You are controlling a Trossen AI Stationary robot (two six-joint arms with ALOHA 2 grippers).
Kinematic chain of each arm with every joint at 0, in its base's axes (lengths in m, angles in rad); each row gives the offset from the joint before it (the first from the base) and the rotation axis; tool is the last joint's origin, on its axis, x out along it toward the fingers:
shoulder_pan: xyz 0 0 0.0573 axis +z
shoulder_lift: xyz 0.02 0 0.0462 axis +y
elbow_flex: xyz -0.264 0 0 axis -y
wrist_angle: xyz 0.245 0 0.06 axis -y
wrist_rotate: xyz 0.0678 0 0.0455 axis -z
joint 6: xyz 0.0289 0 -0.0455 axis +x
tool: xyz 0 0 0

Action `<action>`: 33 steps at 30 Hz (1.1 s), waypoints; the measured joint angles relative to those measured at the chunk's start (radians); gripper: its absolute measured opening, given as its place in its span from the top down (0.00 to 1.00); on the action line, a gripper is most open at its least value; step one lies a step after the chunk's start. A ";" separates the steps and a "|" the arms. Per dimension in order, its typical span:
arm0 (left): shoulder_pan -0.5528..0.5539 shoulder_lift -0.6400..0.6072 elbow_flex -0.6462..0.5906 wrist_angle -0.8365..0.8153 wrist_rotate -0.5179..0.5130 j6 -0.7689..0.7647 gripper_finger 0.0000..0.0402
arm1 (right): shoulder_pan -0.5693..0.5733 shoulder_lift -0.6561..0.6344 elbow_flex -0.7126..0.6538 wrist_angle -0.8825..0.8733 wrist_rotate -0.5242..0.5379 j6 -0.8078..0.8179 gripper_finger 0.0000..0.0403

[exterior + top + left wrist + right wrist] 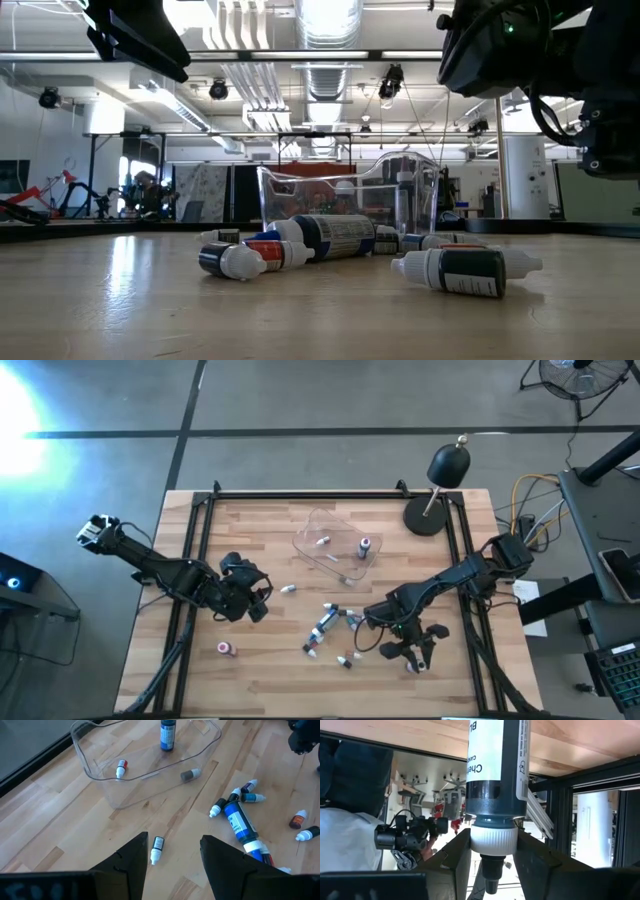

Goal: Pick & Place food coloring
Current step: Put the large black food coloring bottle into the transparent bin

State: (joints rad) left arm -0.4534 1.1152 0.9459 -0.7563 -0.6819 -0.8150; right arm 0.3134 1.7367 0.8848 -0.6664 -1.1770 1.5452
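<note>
One bottle (495, 780) between right fingers (452, 865), wrist and high views

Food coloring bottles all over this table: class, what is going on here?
The right gripper grips a large bottle by its white cap. The left gripper hovers open above a small bottle lying beside the clear tray. The tray holds three bottles, one upright; several more lie scattered outside it.

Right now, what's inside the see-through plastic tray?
Three little bottles sit in the clear tray: a blue bottle standing upright, a small red one with a white cap lying down, and a dark one on its side. Nothing seems hidden, since the walls are see-through.
</note>
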 joint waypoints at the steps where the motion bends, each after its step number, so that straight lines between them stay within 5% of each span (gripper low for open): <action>1: 0.000 0.000 0.000 0.000 0.000 0.000 0.61 | 0.000 0.000 0.000 0.000 0.000 0.000 0.70; 22: 0.000 0.000 0.000 0.000 0.000 0.000 0.61 | 0.000 0.000 0.004 0.001 0.012 0.007 0.67; 33: 0.000 0.000 0.000 0.000 0.000 0.000 0.61 | 0.011 0.000 0.039 0.000 0.059 0.021 0.50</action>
State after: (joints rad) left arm -0.4534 1.1152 0.9455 -0.7563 -0.6815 -0.8147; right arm 0.3246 1.7367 0.9237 -0.6659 -1.1181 1.5663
